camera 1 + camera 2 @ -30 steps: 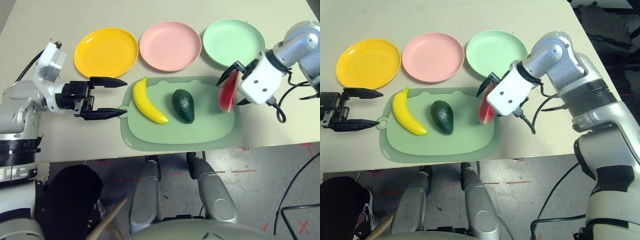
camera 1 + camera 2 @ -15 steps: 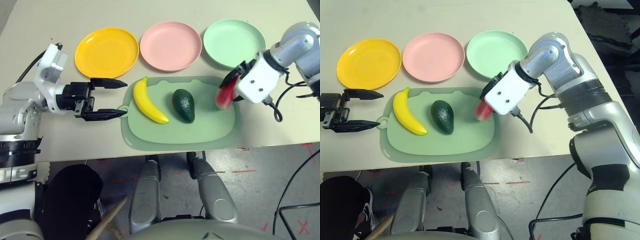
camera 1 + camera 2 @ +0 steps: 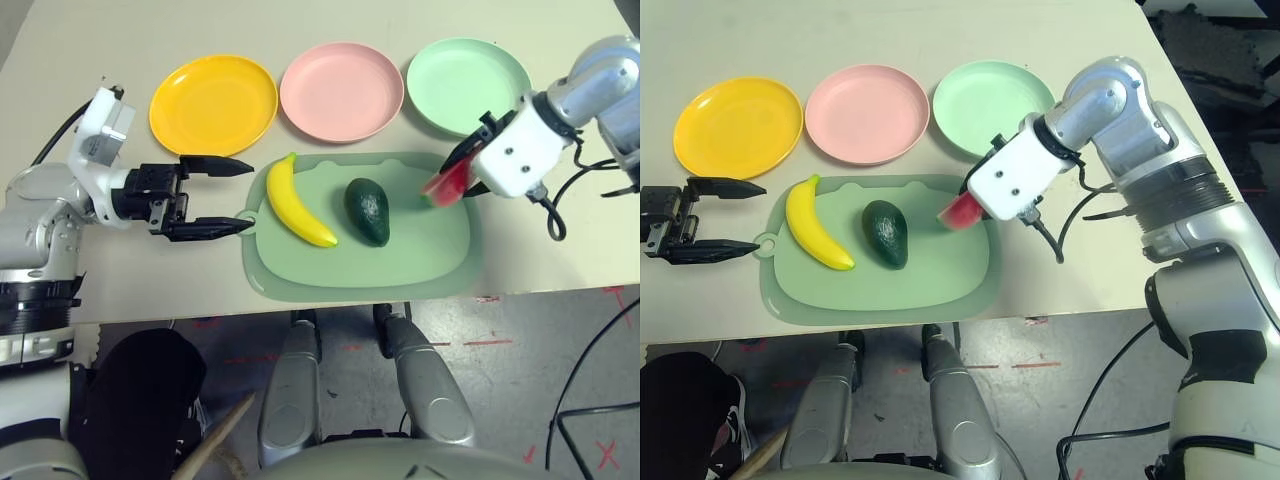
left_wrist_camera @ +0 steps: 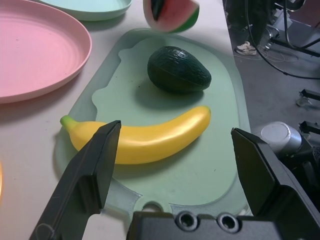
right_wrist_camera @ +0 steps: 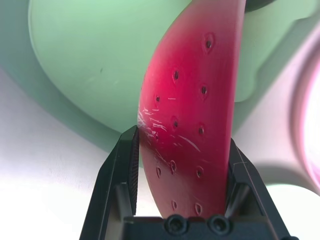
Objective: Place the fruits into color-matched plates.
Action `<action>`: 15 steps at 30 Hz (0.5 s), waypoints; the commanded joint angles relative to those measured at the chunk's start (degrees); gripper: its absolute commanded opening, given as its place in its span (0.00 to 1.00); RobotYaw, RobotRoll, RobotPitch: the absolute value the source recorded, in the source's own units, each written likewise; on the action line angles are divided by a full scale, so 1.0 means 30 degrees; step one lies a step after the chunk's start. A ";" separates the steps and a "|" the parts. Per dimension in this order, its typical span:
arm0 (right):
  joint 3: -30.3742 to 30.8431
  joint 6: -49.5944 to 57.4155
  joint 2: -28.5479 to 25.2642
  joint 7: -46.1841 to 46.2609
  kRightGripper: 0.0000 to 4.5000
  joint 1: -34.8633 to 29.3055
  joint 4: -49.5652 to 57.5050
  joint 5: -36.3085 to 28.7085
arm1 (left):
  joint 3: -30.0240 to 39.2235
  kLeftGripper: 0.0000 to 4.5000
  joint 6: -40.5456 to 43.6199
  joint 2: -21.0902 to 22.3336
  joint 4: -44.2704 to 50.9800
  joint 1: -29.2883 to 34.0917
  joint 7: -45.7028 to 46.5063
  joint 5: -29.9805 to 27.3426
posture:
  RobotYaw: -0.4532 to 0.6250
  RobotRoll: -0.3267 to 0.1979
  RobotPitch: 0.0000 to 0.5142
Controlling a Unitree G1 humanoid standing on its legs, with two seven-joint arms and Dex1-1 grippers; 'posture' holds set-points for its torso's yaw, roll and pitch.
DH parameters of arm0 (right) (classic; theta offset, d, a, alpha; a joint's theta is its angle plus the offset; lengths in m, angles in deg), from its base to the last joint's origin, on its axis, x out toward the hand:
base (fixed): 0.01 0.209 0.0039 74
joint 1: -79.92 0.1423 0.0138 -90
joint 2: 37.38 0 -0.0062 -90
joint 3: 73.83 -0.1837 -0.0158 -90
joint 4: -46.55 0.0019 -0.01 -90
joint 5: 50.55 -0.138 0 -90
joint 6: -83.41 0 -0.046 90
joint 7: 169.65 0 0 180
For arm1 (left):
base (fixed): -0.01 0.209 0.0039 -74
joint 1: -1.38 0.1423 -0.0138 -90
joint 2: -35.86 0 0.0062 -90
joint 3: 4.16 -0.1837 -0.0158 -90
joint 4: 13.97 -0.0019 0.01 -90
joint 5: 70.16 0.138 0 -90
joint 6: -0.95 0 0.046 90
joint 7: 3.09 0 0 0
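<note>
The right gripper (image 5: 184, 131) grips the toy watermelon wedge (image 5: 192, 112) between its two black fingers, holding it above the right part of the pale green mat (image 3: 400, 265). The left gripper (image 3: 212, 200) stands open and empty just left of the toy banana (image 3: 292, 205). The banana lies on the mat's left side, with the dark green toy avocado (image 3: 368, 212) between it and the wedge. On the table's far side sit the yellow plate (image 3: 213, 105) at left, the pink plate (image 3: 341, 92) in the middle and the mint green plate (image 3: 468, 87) at right.

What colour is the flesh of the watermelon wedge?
Red, with dark seeds; best seen in the right wrist view.
</note>
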 commanded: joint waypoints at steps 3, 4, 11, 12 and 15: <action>0.0691 0.1771 -0.0031 -0.0155 0.46 0.1030 0.0727 -0.1644 | 0.0156 1.00 0.0009 0.0066 -0.0020 0.0001 0.0202 0.0018 | 0.39 0.62 0.78; 0.0467 0.2145 0.0285 -0.0155 0.46 0.1269 0.0524 -0.1744 | 0.0254 1.00 0.0084 0.0028 0.0073 0.0035 0.0350 -0.0078 | 0.39 0.62 0.78; -0.2193 0.3310 0.4059 0.0234 0.46 0.2671 -0.3579 -0.0039 | 0.0527 1.00 0.0449 -0.0072 0.0793 0.0450 0.1669 -0.0153 | 0.40 0.62 0.77; -0.2480 0.3256 0.4456 0.0350 0.46 0.2798 -0.4122 0.0285 | 0.0495 1.00 0.0489 -0.0063 0.0851 0.0487 0.1941 -0.0033 | 0.40 0.62 0.77; -0.3087 0.1965 0.6255 0.2243 0.46 0.3796 -0.7178 0.2080 | 0.0260 1.00 0.0957 -0.0087 0.1679 0.0742 0.3167 0.0271 | 0.41 0.62 0.77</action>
